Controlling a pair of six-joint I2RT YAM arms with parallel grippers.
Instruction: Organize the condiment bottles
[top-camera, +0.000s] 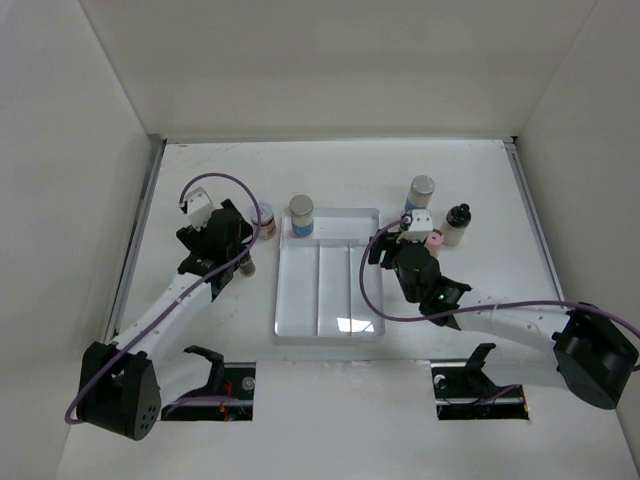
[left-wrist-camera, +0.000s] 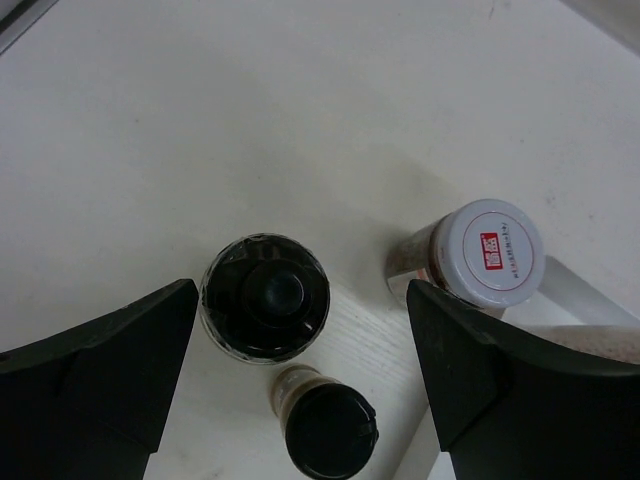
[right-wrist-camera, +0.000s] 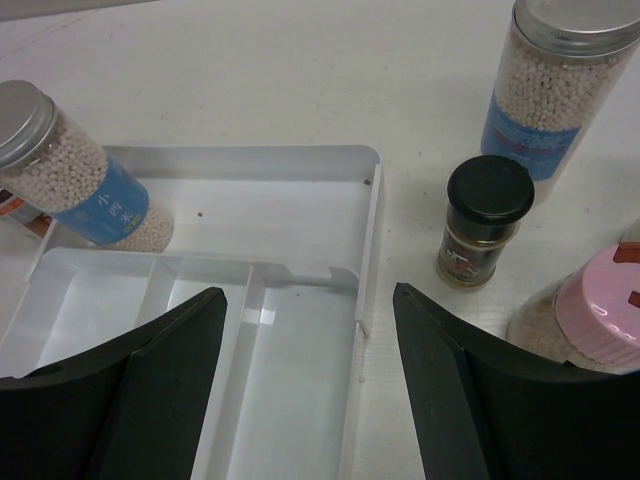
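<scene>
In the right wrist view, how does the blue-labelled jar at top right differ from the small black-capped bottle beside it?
The blue-labelled jar has a grey metal cap; the black-capped bottle has a black one. The jar is clearly taller and wider than the bottle. The jar holds pale round beads; the bottle shows brownish contents and a dark label. Both stand upright on the table, outside the tray.

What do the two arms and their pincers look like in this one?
The left arm and right arm have white links, black joints and bulky black bases; a purple cable loops along each. A white block tops each wrist. The left pincer and right pincer are black, with broad wedge-shaped fingers.
</scene>
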